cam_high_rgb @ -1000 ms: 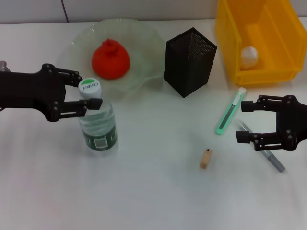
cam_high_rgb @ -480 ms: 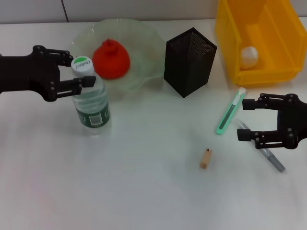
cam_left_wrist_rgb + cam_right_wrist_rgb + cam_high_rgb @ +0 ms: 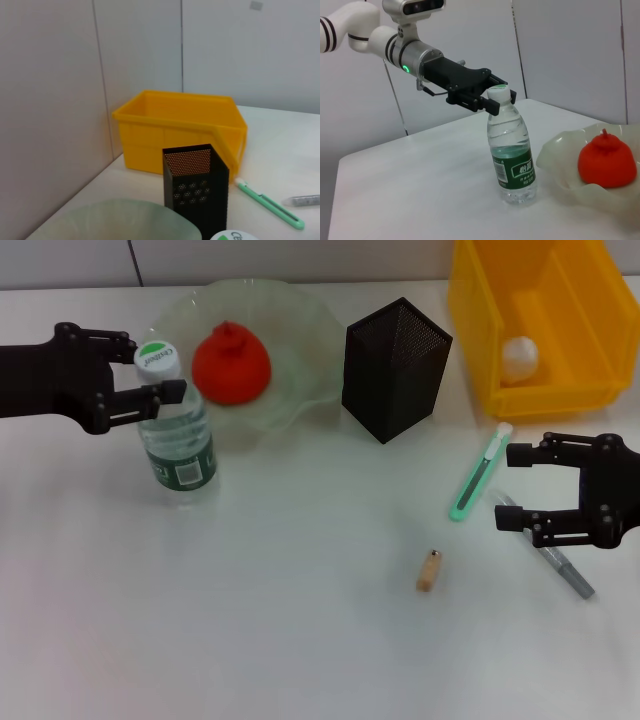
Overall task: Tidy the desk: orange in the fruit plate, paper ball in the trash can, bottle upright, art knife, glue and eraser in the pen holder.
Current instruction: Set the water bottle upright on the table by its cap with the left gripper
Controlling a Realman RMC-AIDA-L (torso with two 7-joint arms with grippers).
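The clear bottle (image 3: 178, 440) stands upright on the white table beside the fruit plate (image 3: 300, 315). My left gripper (image 3: 157, 365) is shut on the bottle's neck under the cap; the right wrist view shows the gripper (image 3: 501, 97) and the bottle (image 3: 512, 150). The orange (image 3: 232, 362) lies in the plate. The paper ball (image 3: 520, 357) lies in the yellow trash can (image 3: 560, 390). My right gripper (image 3: 515, 490) is open and empty, over the far part of the grey glue stick (image 3: 565, 568). The green art knife (image 3: 480, 475) lies beside it. The tan eraser (image 3: 429, 570) lies alone. The black pen holder (image 3: 395, 368) stands mid-table.
The left wrist view shows the pen holder (image 3: 195, 185), the trash can (image 3: 180, 130), the art knife (image 3: 270, 205) and the plate's rim (image 3: 115, 215). A wall runs behind the table. Bare table lies in front of the bottle and eraser.
My left gripper has carried the upright bottle to the left and away from me, toward the plate's left side. The right gripper has stayed in place.
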